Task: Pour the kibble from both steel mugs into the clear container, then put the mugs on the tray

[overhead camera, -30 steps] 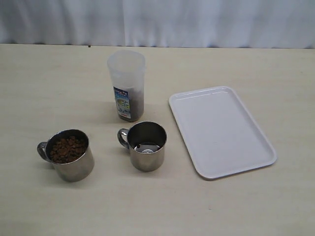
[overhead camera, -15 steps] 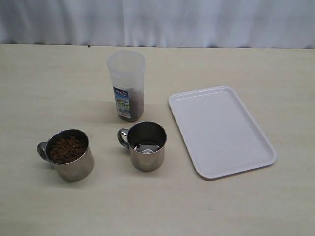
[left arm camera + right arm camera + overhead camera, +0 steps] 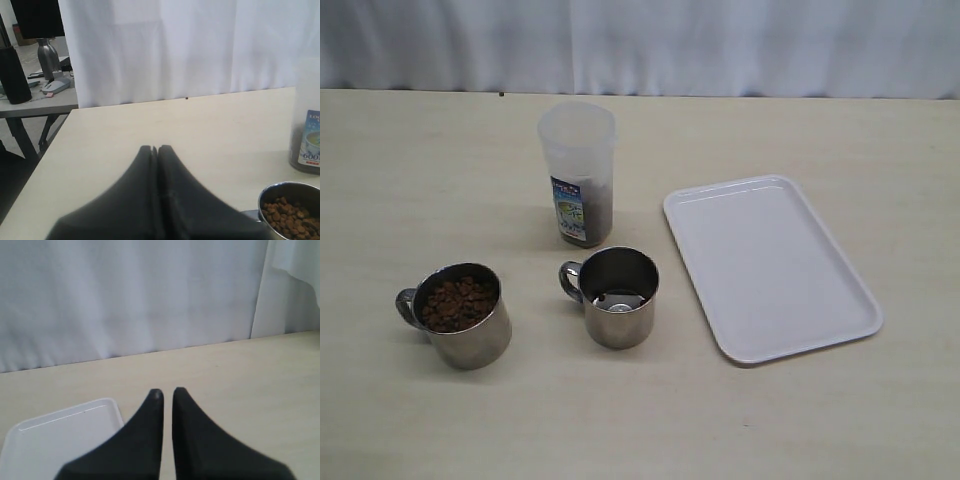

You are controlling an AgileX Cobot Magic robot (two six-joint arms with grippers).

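The pale, wood-grained desk [image 3: 820, 420] carries four things, all standing apart from one another. Clock directions are read from the desk's middle in the exterior view.

- **Container** [image 3: 577, 170]: it stands upright at about 11 o'clock, with its label facing the camera.
- **Tray** [image 3: 770, 265]: it lies flat at 3 o'clock, its long sides slanting toward 11 and 5.
- **Bare mug** [image 3: 618, 330]: it sits upright close to the middle, at 6 o'clock from the container and near it. Its handle points to 9 o'clock and its steel bottom shows.
- **Kibble mug** [image 3: 470, 345]: it stands upright at 8 o'clock, well apart from the tray, and its handle also points to 9 o'clock.
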